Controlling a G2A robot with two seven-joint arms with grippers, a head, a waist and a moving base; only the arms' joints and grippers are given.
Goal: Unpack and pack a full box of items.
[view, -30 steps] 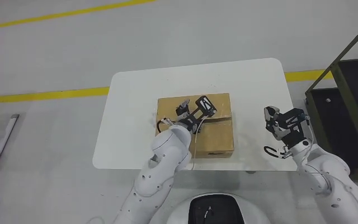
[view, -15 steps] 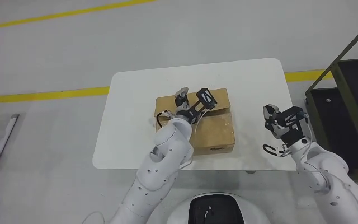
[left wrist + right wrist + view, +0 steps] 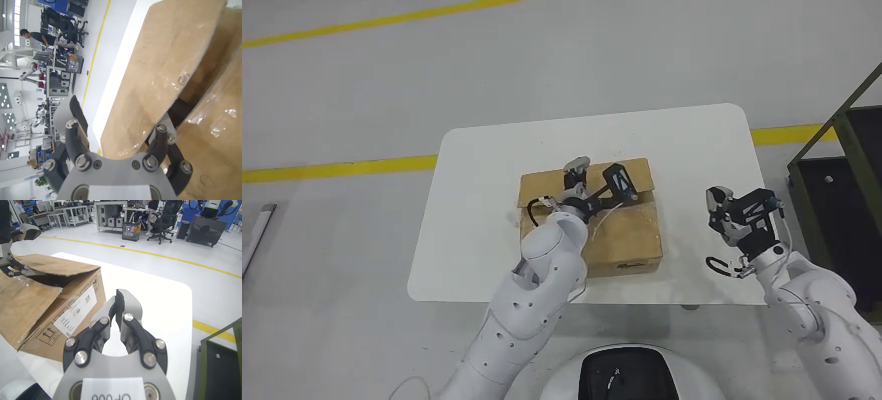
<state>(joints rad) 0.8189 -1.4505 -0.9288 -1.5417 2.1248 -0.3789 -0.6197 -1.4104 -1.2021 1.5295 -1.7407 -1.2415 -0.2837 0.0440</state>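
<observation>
A brown cardboard box [image 3: 622,240] stands in the middle of the white table [image 3: 482,210]. Its far top flap [image 3: 160,56] is raised at an angle, leaving a dark gap above the near flap [image 3: 24,302]. My left gripper [image 3: 597,176] is open and straddles that raised flap's edge [image 3: 122,111], with one finger [image 3: 168,121] under the flap and the other above it. In the right wrist view the flap [image 3: 54,265] rests on that lower finger. My right gripper [image 3: 723,201] hangs shut and holds nothing [image 3: 117,302], over bare table to the right of the box [image 3: 62,306].
A dark green metal frame [image 3: 832,170] stands just past the table's right edge, close to my right arm [image 3: 219,351]. Bare table lies on all sides of the box, widest to the left and the far right.
My left gripper has moved toward the far side of the box and lifted the far flap from flat to tilted. The right gripper drifted slightly toward the box.
</observation>
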